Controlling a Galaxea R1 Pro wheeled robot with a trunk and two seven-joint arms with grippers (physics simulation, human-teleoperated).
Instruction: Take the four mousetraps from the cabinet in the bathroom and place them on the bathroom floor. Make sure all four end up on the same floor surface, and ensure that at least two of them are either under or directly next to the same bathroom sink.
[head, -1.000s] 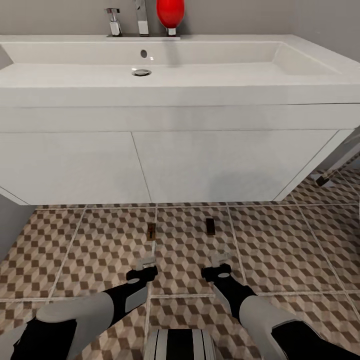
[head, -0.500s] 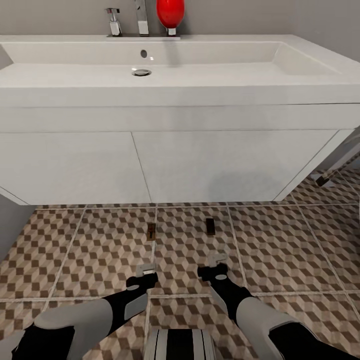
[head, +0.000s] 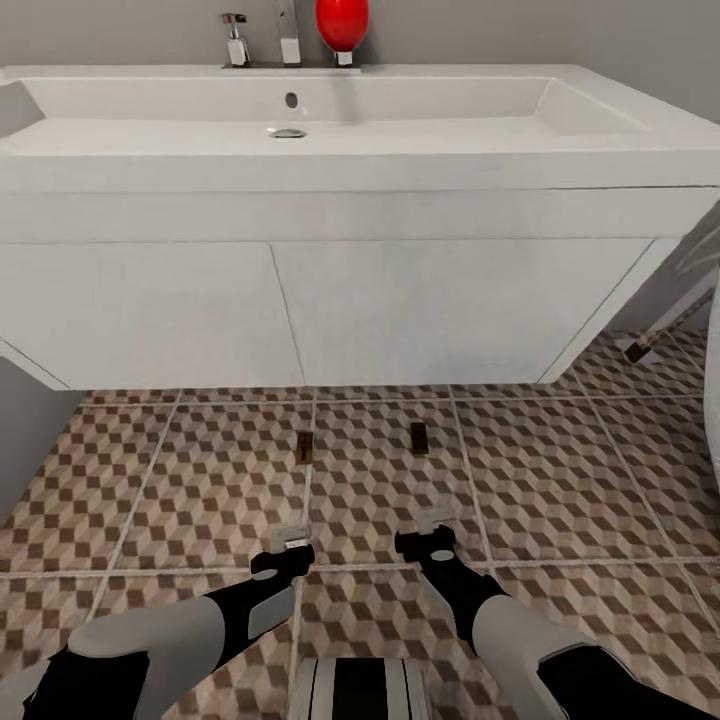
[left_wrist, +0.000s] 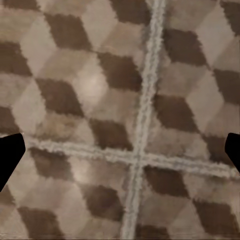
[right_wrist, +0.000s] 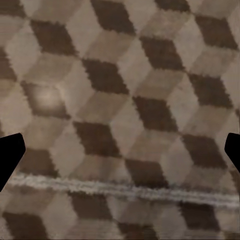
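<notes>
Two mousetraps lie flat on the floor (head: 560, 480): the left trap (head: 303, 449) at my 11 o'clock, the right trap (head: 419, 438) at my 1 o'clock. Both rest just in front of the sink (head: 360, 150), near the lower edge of its vanity (head: 300, 315), apart from each other and on the same tiled surface. I judge that this placement serves the requirement of two traps directly next to one sink. The other two traps and the cabinet are outside these views.

My left gripper (head: 290, 541) hangs low over the floor at 11 o'clock, short of the left trap. My right gripper (head: 433, 522) hangs at 1 o'clock, short of the right trap. In each wrist view the fingertips sit at opposite edges with bare tile between them, so both jaws are spread wide and hold nothing.

Behind the basin stand a chrome faucet (head: 288, 32) and a red bottle (head: 342, 22).

I judge the next step to be fetching the remaining traps.
</notes>
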